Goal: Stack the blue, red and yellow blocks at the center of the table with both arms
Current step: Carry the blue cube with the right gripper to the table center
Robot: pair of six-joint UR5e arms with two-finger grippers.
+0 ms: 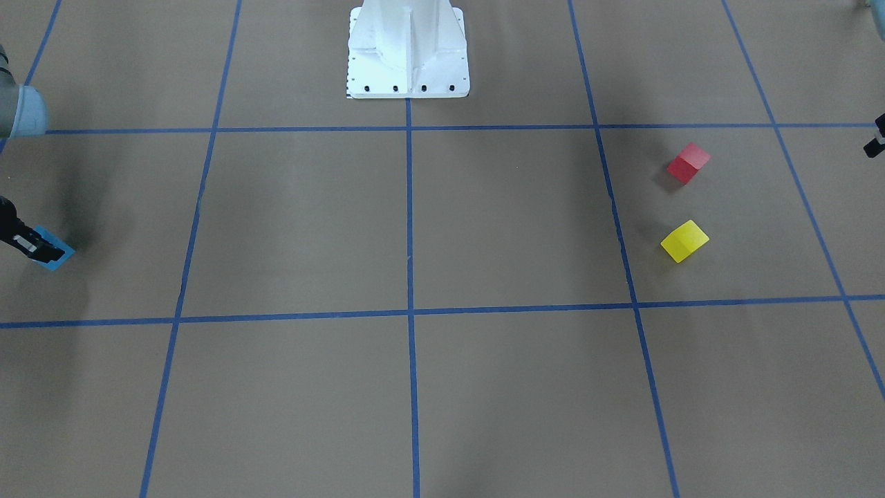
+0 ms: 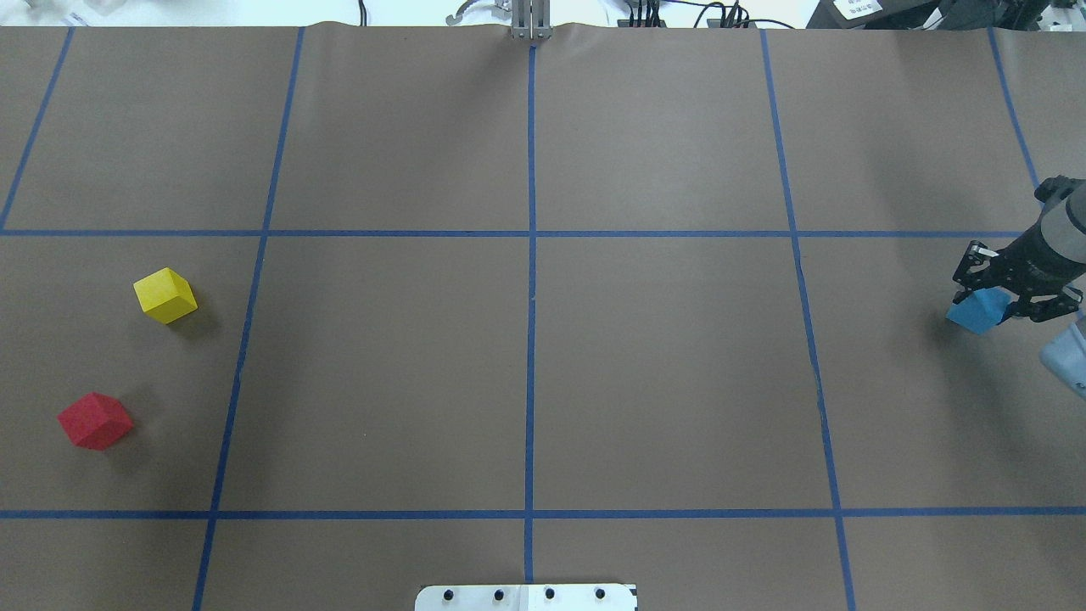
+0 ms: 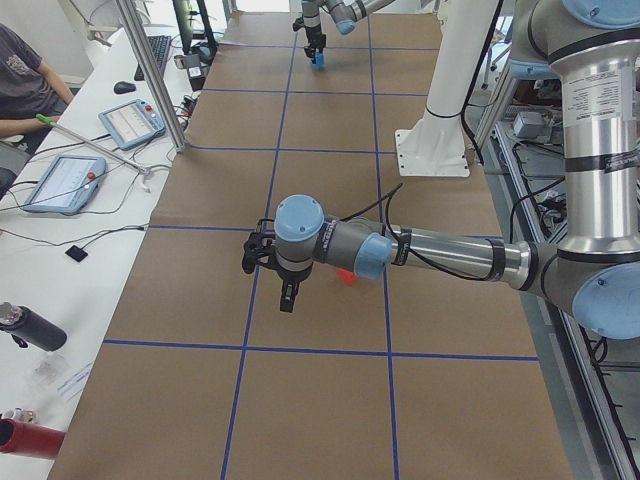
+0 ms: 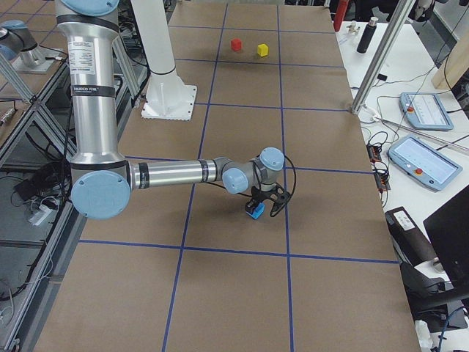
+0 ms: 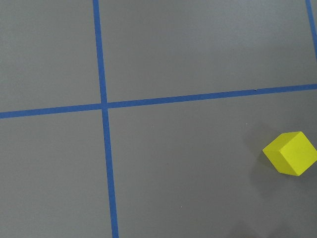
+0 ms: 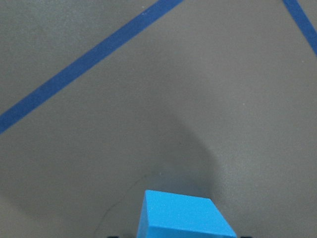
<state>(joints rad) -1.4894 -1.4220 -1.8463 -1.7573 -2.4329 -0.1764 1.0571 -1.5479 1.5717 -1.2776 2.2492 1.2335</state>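
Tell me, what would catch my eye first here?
The right gripper clamped on a blue block stands out at the robot's right end of the table. At the opposite end, a red block and a yellow block sit apart from each other, bright against the brown surface.

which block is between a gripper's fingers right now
The blue block, between the fingers of the right gripper; the red block and yellow block sit free on the table, far across.
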